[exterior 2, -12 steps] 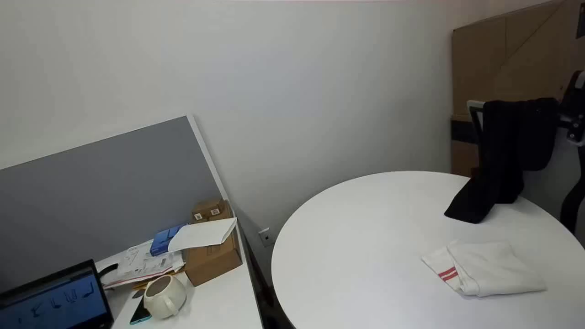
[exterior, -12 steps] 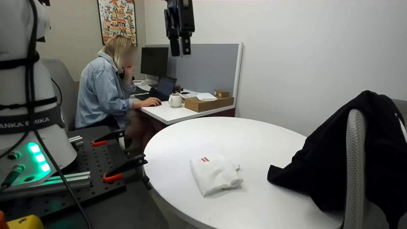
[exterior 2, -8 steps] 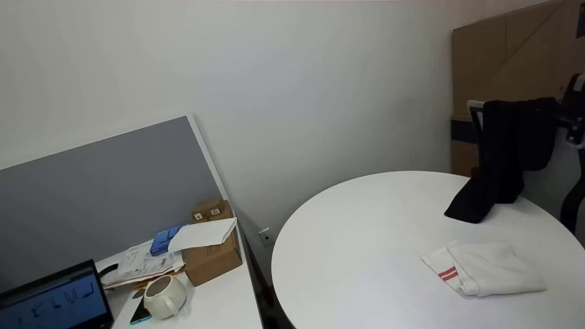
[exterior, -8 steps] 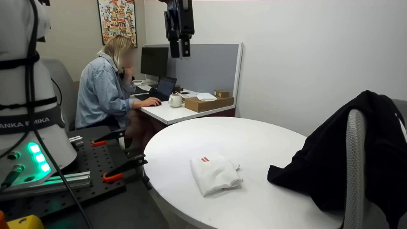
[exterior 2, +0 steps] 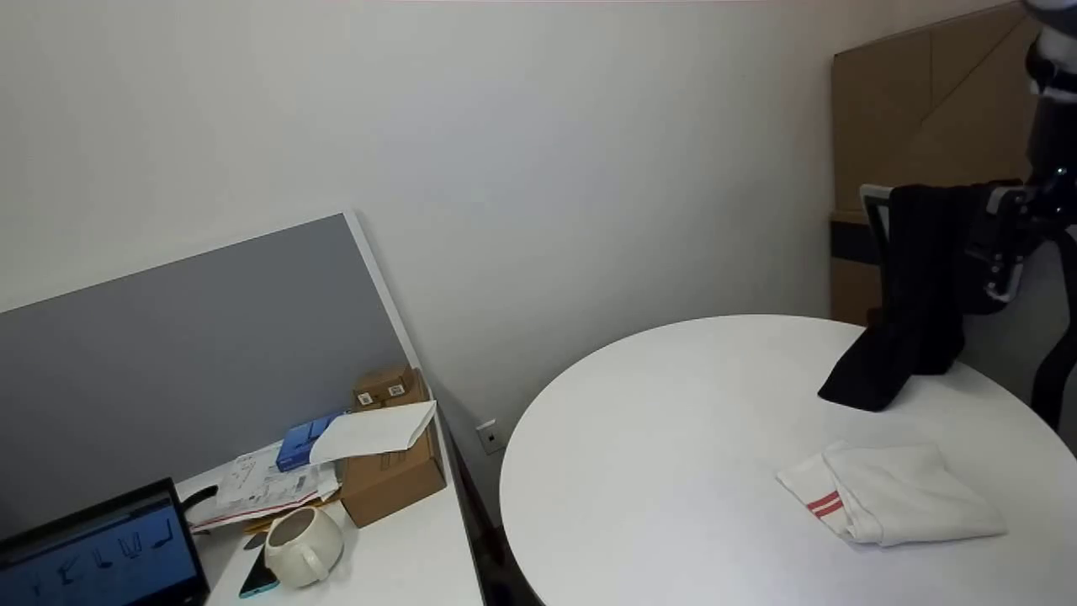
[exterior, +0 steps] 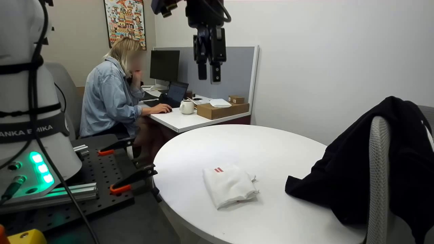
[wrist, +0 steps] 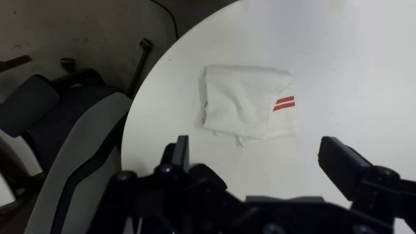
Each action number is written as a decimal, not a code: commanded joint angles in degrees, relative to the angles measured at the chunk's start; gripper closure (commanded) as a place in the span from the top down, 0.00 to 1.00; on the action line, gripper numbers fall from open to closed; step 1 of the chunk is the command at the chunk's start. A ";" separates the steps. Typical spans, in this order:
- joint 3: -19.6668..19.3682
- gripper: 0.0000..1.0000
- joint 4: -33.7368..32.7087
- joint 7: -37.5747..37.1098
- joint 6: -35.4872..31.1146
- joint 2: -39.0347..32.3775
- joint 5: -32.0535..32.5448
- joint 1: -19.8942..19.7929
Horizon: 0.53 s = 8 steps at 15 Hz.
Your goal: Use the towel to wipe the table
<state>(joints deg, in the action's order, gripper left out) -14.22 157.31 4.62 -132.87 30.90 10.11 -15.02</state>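
Spread wide, the pincer [exterior: 209,80] hangs above the round table [exterior: 281,149], its jaws standing well apart. Below it and apart from it, the white towel [wrist: 240,100] lies folded on the table, two red stripes [wrist: 285,99] near one end. Lower than the pincer and well off to one side, a dark band [exterior: 17,127] on the arm base [exterior: 47,91] reads "ANKA EMIKA", partly behind a cable [exterior: 34,95]. Well apart from the pincer, on the desk [exterior 2: 412,551], stands a cream mug [exterior 2: 290,564]; from here I cannot tell what it holds. Just beside it, a brown carton [exterior 2: 391,491] bears white paper [exterior 2: 374,431], with a small brown box [exterior 2: 379,381] at one end, its white labels [exterior 2: 396,390] too small to read. Beyond the pincer, in an exterior view, black cloth [exterior 2: 917,278] drapes a chair [exterior 2: 875,194], one end on the table.
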 commanded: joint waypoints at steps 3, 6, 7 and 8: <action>0.62 1.00 -4.43 -0.30 -15.59 -19.39 -2.86 2.49; 0.88 1.00 -8.04 0.64 -19.51 -29.54 -5.11 3.78; 1.15 1.00 -9.95 1.00 -19.73 -32.94 -6.13 4.17; 1.61 1.00 -11.56 1.80 -20.24 -36.38 -7.65 4.68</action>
<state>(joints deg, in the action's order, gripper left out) -13.55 152.20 4.58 -151.21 5.68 6.14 -11.70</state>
